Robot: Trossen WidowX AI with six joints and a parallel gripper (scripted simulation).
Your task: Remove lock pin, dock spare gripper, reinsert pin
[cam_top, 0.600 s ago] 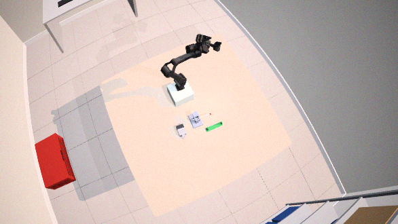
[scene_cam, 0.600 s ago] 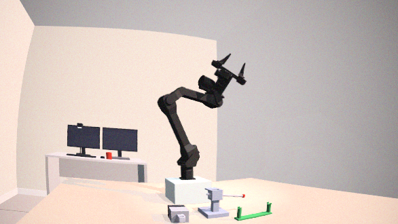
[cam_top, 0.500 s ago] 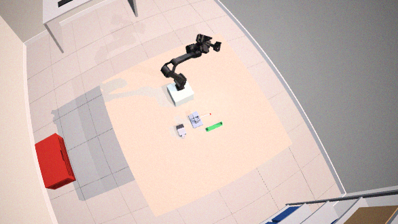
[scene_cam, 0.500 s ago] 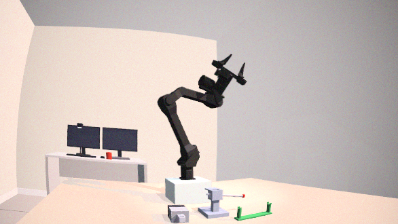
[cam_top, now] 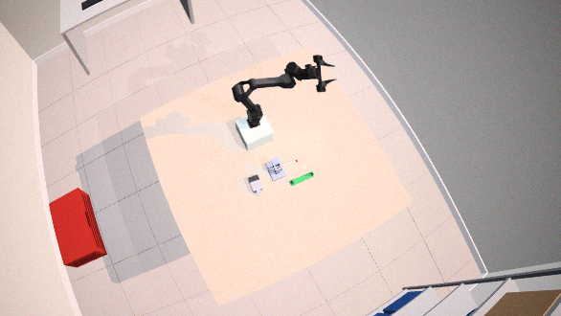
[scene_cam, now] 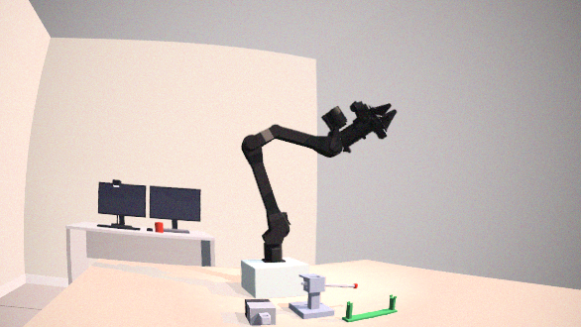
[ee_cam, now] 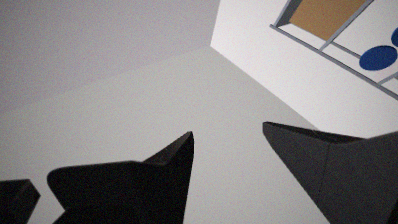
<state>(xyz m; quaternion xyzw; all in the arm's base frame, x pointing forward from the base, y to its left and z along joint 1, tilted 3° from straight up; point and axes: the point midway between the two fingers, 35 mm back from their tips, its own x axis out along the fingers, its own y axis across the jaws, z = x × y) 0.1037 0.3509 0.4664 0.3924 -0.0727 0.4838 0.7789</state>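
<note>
The grey mount (cam_top: 278, 175) (scene_cam: 314, 284) stands on the table, its socket on top of a post. The lock pin (cam_top: 297, 161) (scene_cam: 355, 285) runs sideways into the socket, with its red head sticking out to the right. The spare gripper (cam_top: 256, 184) (scene_cam: 261, 312), a grey and dark block with a small spigot, lies beside the mount, apart from it. My gripper (cam_top: 335, 73) (scene_cam: 393, 108) (ee_cam: 227, 131) is open and empty, raised high and far from the mount and the spare gripper. The wrist view shows both fingers apart, and none of the task's objects.
A green rack (cam_top: 302, 178) (scene_cam: 371, 315) with two upright end posts lies right of the mount. The arm stands on a pale block (cam_top: 260, 139) (scene_cam: 275, 279) behind the mount. A red cabinet (cam_top: 74, 227) stands on the floor, away from the table. Shelving shows in the wrist view.
</note>
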